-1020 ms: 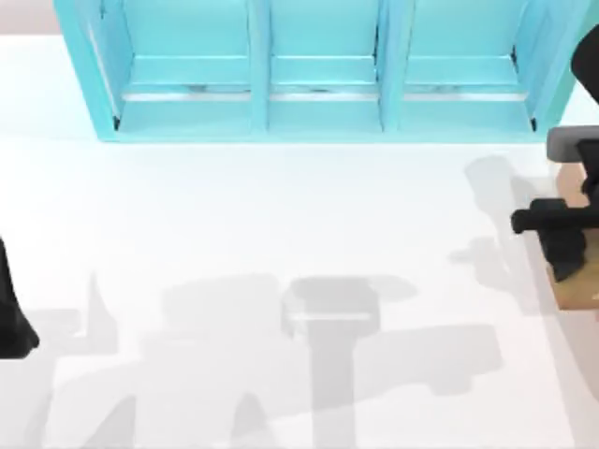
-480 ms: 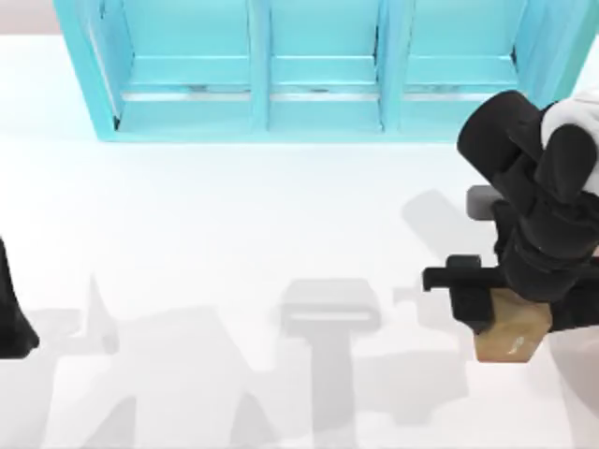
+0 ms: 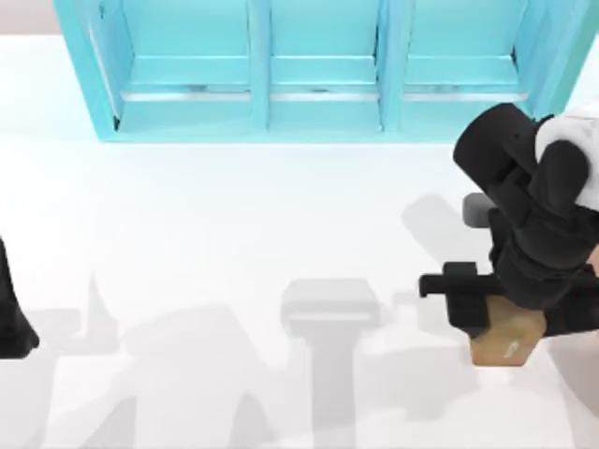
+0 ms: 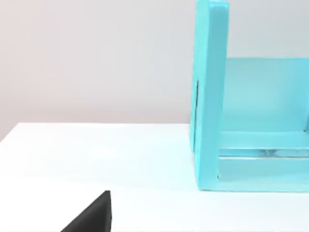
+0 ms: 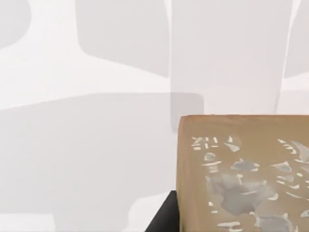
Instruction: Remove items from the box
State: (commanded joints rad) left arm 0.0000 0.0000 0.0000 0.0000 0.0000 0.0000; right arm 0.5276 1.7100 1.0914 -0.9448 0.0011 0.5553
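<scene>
Tan cube [image 3: 505, 343] clamped in R gripper [image 3: 494, 323], held above the table [image 3: 234, 234] right side, prob for set-down. L arm [image 3: 11, 318] parked left edge, fingers can't tell.

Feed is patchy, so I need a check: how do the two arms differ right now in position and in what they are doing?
The right gripper is out over the table's right side, at the tan-brown cardboard-like cube; the left arm sits parked at the table's left edge, with nothing near it. The right arm takes up much of the top view; the left arm shows as a dark sliver. The right wrist view has the cube close up; the left wrist view faces the turquoise shelf unit. Both arms are black.
</scene>
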